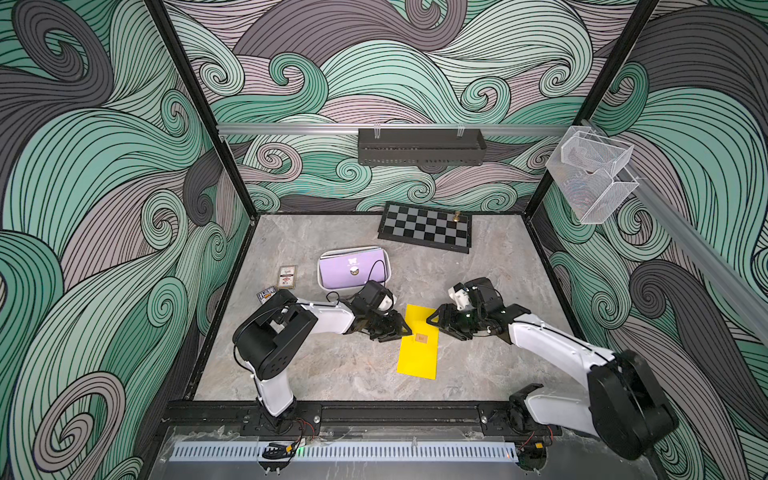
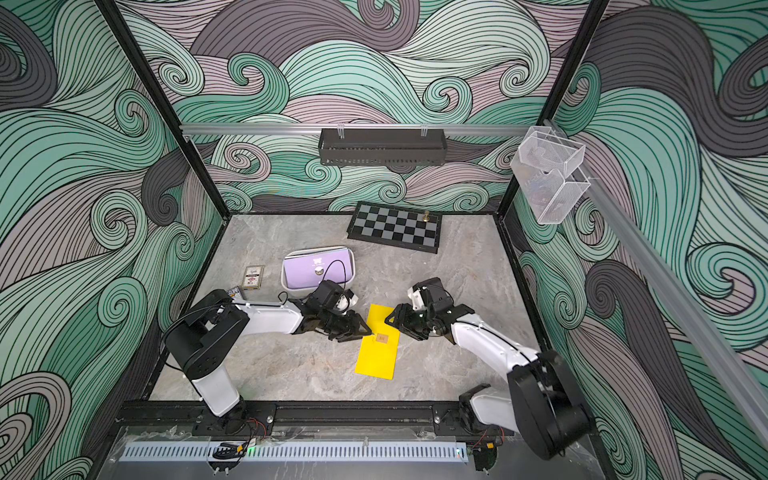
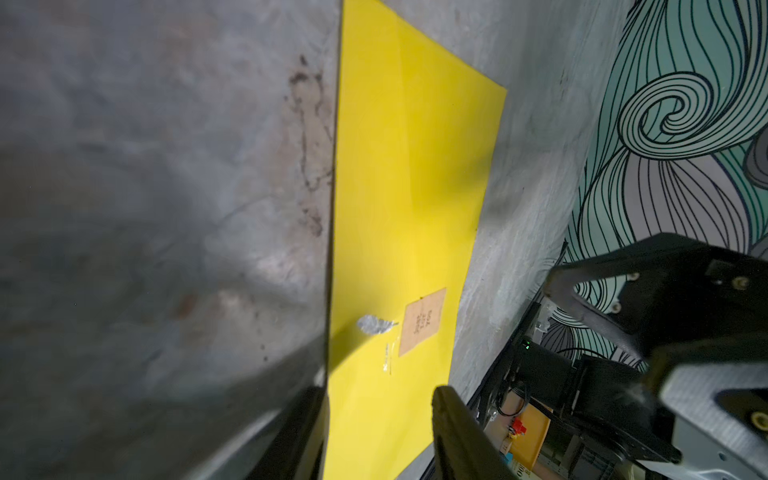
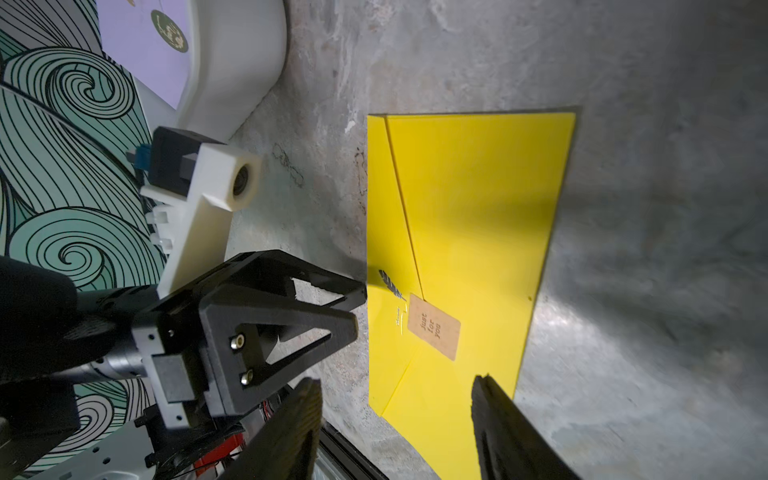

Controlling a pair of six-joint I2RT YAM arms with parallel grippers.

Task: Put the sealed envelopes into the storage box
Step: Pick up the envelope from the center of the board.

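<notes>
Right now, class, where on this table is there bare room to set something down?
Bare marble: the back left corner, bordered by storage box and chessboard; the right side, between chessboard and right arm; the front strip left of the yellow envelope. Crowded: mid-table, where left fingers and right fingers flank that envelope.

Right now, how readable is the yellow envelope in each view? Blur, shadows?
Left wrist view: yellow envelope in focus, nearby table blurred, sticker text hard to read. Right wrist view: sticker text sharp, dark shadow band across the envelope. Both top views: evenly lit, sticker text too small.
</notes>
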